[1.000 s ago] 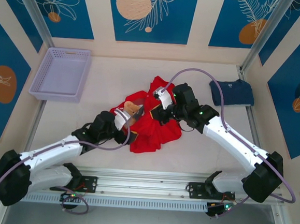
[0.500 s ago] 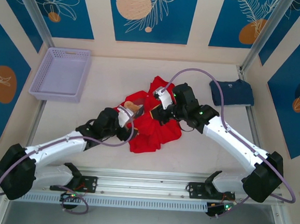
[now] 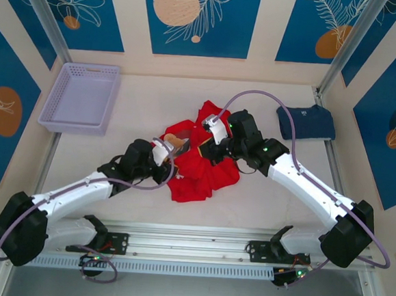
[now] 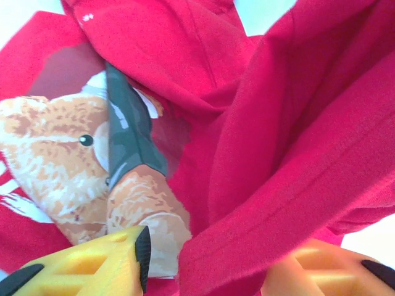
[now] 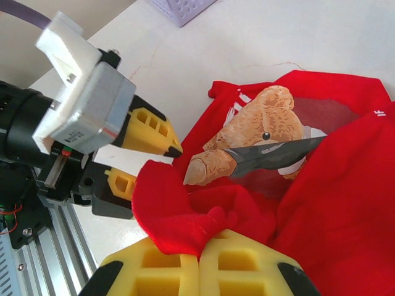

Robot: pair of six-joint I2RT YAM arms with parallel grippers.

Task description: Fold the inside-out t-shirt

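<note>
Inside-out t-shirt [image 3: 203,169]: one, bunched mid-table, apparently gathered for spreading.
Lavender basket [image 3: 82,98]: one, far left.
Navy t-shirt [image 3: 306,122]: one, folded, far right.
Right gripper [image 5: 199,256]: closed, pinching a red hem.
Left gripper [image 5: 159,165]: jaws apart astride a red fold, probably to grasp it.

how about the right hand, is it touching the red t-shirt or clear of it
Touching. The right wrist view shows the right hand shut, with a bunched edge of the red t-shirt pinched between its yellow fingers.
</note>
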